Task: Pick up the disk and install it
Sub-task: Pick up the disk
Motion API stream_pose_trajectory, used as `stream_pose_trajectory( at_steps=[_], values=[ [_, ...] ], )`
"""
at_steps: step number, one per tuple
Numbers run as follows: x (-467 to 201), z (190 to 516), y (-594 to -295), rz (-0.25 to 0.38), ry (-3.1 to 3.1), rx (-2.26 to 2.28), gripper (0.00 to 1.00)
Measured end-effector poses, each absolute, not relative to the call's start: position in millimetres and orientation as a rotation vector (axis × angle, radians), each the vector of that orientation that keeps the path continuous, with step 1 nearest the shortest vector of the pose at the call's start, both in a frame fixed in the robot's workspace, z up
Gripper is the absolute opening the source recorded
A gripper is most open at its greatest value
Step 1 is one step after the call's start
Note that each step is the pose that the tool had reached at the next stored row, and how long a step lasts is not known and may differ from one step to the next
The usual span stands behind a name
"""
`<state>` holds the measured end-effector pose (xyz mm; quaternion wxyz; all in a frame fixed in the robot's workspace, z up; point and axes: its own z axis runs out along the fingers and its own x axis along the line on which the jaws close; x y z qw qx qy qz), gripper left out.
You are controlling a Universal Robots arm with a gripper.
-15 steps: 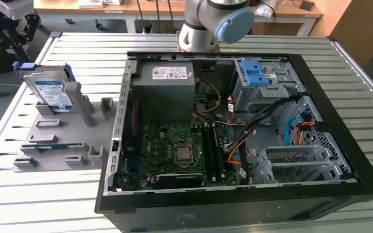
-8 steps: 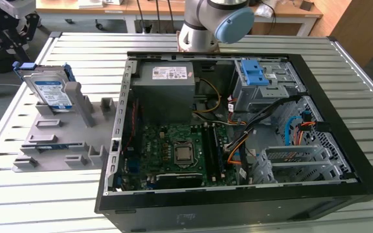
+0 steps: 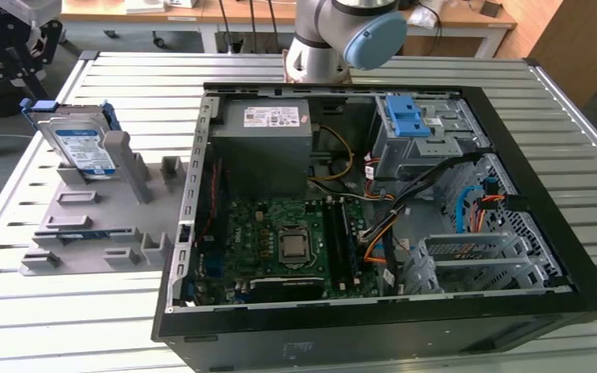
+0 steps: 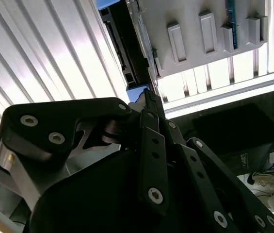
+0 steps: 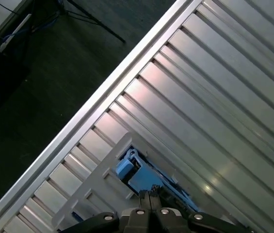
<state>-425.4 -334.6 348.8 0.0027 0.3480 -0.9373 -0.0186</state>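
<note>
The disk (image 3: 78, 144) stands on edge in a grey holder (image 3: 91, 225) at the exterior view's left, silver with a white-and-blue label and a blue carrier frame. My black gripper (image 3: 27, 76) hangs just above and behind it, apart from it. In the first wrist view the disk's blue frame (image 5: 126, 170) lies right beyond the gripper (image 5: 149, 198), whose fingers meet with nothing between them. The second wrist view has the same closed fingertips (image 4: 147, 97) pointing at the dark edge of the disk (image 4: 122, 53) and the grey holder (image 4: 200, 53).
An open black computer case (image 3: 547, 256) lies on the slatted metal table (image 3: 133, 85), with a grey power-supply box (image 3: 267, 128), the motherboard (image 3: 288, 241) and a drive bay with a blue latch (image 3: 410, 116). The arm's base (image 3: 329, 39) stands behind the case.
</note>
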Motion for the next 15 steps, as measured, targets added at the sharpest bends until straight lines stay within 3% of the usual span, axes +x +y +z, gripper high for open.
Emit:
stream_pose_trajectory(
  at_steps=[15],
  values=[
    [-425.4,348.7,-334.6,-0.058,-2.853,1.294,0.11]
  ],
)
